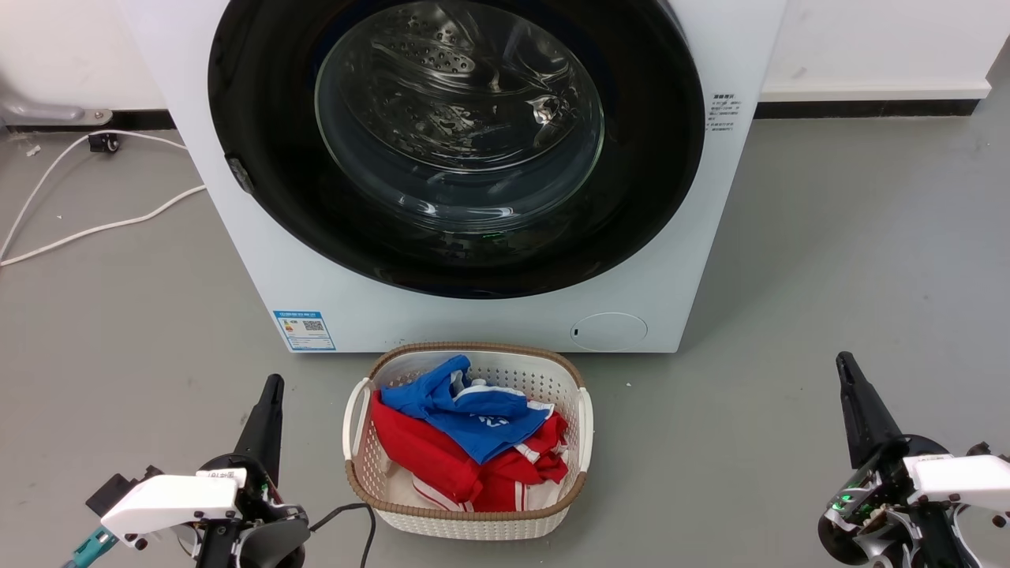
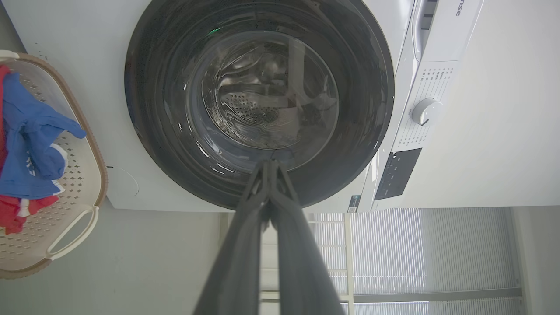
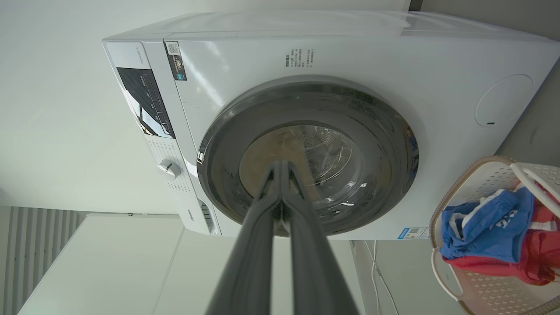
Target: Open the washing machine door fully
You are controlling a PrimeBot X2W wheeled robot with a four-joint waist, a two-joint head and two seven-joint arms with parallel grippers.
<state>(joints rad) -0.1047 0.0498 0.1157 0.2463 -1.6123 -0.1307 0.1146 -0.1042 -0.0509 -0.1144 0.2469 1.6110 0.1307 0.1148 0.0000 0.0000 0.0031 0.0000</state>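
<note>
The washing machine door (image 1: 458, 142) sits shut on the washing machine (image 1: 473, 323), far centre. The left claw (image 1: 273, 385) and right claw (image 1: 844, 364), both pressed together, flank the near laundry basket (image 1: 473, 347).

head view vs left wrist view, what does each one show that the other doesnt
Head view, not left wrist view: the right gripper, jaws shut, a white cable on the floor, and the blue label sticker.
Left wrist view, not head view: the control dial, black display panel and window blinds.
Both: the closed washing machine door, the laundry basket of red and blue clothes, and the left gripper.
</note>
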